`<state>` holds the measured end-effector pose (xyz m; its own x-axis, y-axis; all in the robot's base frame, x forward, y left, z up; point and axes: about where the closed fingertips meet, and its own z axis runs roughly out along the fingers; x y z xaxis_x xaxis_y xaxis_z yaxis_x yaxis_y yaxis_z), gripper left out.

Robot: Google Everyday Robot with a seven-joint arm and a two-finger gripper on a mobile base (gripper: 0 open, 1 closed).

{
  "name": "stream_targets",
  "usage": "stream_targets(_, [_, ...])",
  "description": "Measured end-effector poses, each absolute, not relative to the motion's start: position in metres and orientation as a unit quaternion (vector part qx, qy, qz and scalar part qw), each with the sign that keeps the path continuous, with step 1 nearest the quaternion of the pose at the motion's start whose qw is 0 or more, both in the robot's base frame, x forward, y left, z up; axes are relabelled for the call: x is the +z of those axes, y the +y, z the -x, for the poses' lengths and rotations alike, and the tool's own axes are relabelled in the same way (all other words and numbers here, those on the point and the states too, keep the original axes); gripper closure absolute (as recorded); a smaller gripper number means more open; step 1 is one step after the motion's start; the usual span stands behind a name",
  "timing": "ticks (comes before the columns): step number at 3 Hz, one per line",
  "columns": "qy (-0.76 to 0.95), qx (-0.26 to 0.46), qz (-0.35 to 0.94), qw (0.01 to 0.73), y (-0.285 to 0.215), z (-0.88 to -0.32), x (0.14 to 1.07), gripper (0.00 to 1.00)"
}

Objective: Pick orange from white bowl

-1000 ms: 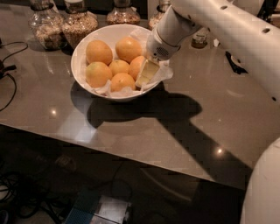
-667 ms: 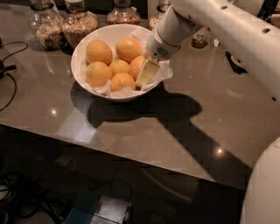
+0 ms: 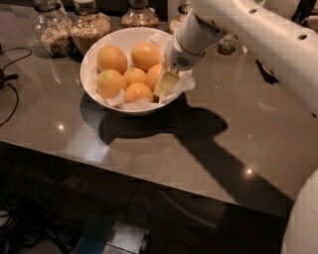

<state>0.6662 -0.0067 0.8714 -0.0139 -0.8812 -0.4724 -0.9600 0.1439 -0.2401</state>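
Observation:
The white bowl point(image 3: 94, 53) stands at the back of the grey table, lined with crumpled white paper. It holds several oranges. Two large ones lie at the back point(image 3: 112, 58) point(image 3: 145, 54), one at the left point(image 3: 110, 83), and smaller ones in the middle point(image 3: 134, 75) and at the front point(image 3: 137, 92). One more orange point(image 3: 154, 74) on the right is partly hidden by my gripper point(image 3: 165, 84). The gripper reaches down into the bowl's right side from the white arm and sits against that orange.
Glass jars of grain point(image 3: 50, 31) point(image 3: 89, 27) point(image 3: 140, 14) stand behind the bowl, and a small jar point(image 3: 226, 44) to its right. Cables point(image 3: 10, 94) lie at the table's left edge. The table's front edge point(image 3: 149, 178) runs across the view, with clutter on the floor below.

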Motion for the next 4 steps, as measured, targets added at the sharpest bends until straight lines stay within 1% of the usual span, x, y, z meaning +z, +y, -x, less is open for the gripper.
stream_targets(1, [0.7, 0.097, 0.65, 0.28, -0.004, -0.654, 0.876, 1.0])
stream_targets(2, [0.68, 0.152, 0.644, 0.315, -0.014, -0.641, 0.904, 1.0])
stream_targets(4, [0.6, 0.252, 0.647, 0.397, -0.038, -0.609, 1.007, 1.0])
